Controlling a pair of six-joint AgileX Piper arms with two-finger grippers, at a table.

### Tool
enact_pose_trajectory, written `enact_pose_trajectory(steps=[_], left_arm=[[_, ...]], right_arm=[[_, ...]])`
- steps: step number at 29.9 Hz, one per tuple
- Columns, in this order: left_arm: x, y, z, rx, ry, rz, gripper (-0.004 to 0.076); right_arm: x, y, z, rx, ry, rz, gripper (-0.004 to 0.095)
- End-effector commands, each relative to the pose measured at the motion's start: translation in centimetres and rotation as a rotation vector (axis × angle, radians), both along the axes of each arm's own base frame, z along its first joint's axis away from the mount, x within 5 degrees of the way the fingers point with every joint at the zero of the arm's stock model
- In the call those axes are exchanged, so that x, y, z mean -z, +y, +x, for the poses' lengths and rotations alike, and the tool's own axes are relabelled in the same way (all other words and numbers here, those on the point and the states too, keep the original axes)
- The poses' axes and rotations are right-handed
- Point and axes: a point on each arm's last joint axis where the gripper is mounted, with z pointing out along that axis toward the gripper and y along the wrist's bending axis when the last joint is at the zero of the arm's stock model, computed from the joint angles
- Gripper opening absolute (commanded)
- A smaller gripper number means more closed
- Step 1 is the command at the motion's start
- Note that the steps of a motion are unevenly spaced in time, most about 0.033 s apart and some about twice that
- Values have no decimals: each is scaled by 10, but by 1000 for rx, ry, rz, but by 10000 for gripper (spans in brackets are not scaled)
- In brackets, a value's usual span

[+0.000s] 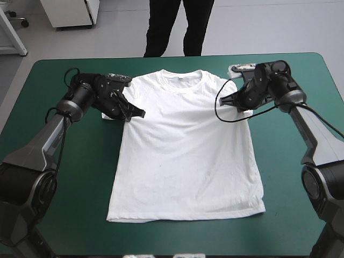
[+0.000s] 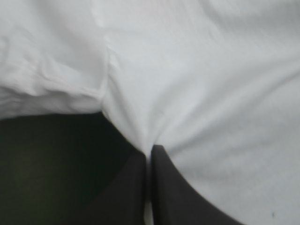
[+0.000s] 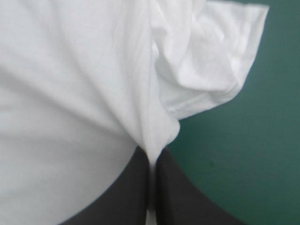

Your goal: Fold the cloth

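Teal-green cover (image 1: 86,183), both grippers (image 2: 150,149) (image 3: 151,157) pinching T-shirt (image 1: 185,150)

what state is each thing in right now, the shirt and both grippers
T-shirt: spread out, its sides lifted off the table, collar toward the far edge, not yet folded.
left gripper: shut on the T-shirt, pinching its side edge just below the sleeve.
right gripper: shut on the T-shirt, pinching the opposite side edge below the other sleeve.
bunched sleeve: crumpled ahead of the right gripper, not lying flat.
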Motion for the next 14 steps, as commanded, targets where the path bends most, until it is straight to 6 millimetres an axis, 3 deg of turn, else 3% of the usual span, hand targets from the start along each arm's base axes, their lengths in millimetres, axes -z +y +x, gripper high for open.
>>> enact_pose_trajectory(steps=[1,9,14], left_arm=[[-63,6,-16,4,-177,-23,-9],[-150,19,-53,-7,-438,-78,-9],[-206,29,-83,-16,-630,-103,-9]], right_arm=[[-77,-8,-22,-3,-210,34,-17],[-159,-17,-60,-4,-430,85,-17],[-195,-22,-83,-9,-536,103,-17]])
